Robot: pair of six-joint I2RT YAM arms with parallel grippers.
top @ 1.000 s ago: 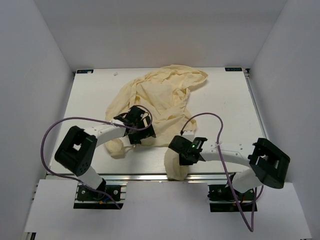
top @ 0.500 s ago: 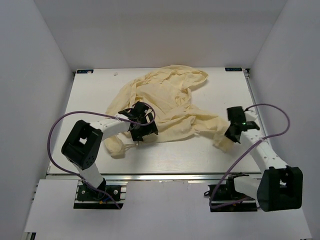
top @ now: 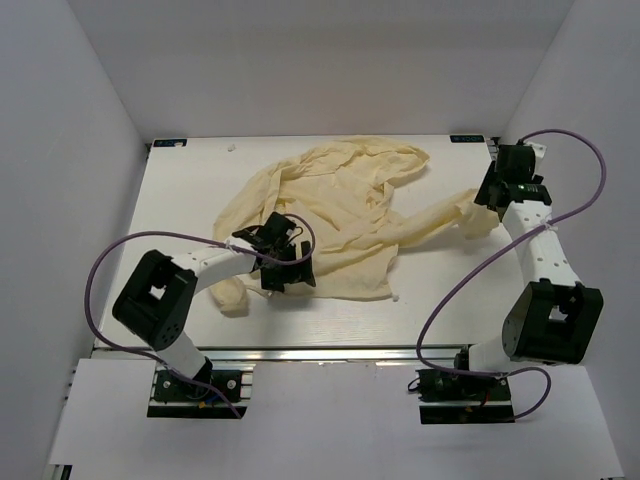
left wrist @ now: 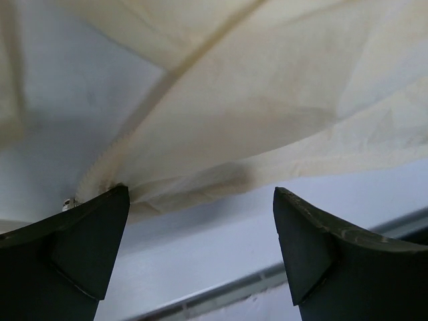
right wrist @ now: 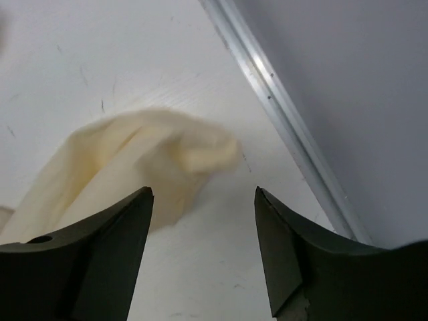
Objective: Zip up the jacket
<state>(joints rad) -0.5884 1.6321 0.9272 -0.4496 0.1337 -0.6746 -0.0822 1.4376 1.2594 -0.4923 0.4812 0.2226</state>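
The pale yellow jacket (top: 340,215) lies crumpled across the middle of the table, its hood toward the back. One sleeve (top: 445,213) stretches out to the right. My right gripper (top: 487,203) is at that sleeve's end near the table's right edge. In the right wrist view the gripper (right wrist: 202,192) is open, and the blurred sleeve cuff (right wrist: 154,157) lies just beyond its left finger, free of both. My left gripper (top: 295,270) sits at the jacket's lower left hem. It is wide open (left wrist: 200,192), just short of the fabric (left wrist: 267,100) and a toothed zipper edge (left wrist: 110,167).
A metal rail (right wrist: 294,134) runs along the table's right edge, close to the right gripper, with the white wall behind it. The front rail (left wrist: 267,274) shows beyond the left gripper. Purple cables (top: 100,280) loop beside both arms.
My right arm swept from the table's front to the far right, dragging the sleeve out straight, then opened and let go of it. The left gripper barely moved and stayed open.
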